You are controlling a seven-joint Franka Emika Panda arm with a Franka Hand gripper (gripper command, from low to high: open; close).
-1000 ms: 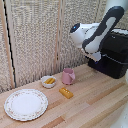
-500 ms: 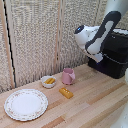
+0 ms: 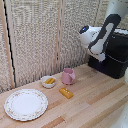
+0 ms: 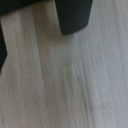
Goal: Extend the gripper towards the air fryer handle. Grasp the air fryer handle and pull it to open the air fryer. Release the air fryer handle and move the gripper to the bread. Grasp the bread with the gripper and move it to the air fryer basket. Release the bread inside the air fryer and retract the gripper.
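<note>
The room is evenly and fairly brightly lit, soft light with no hard glare. The pale wooden surface shows only faint, short shadows beneath the pink cup, the small golden-yellow block of bread and the floral-rimmed white plate. The boxy matte black air fryer swallows detail, reading as one dark mass. The exterior view is low in resolution and slightly soft, and the white and grey robot arm looks smeared. The wrist view is heavily blurred: wood grain streaks, and the dark shapes at its edges have fuzzy outlines I cannot identify.
</note>
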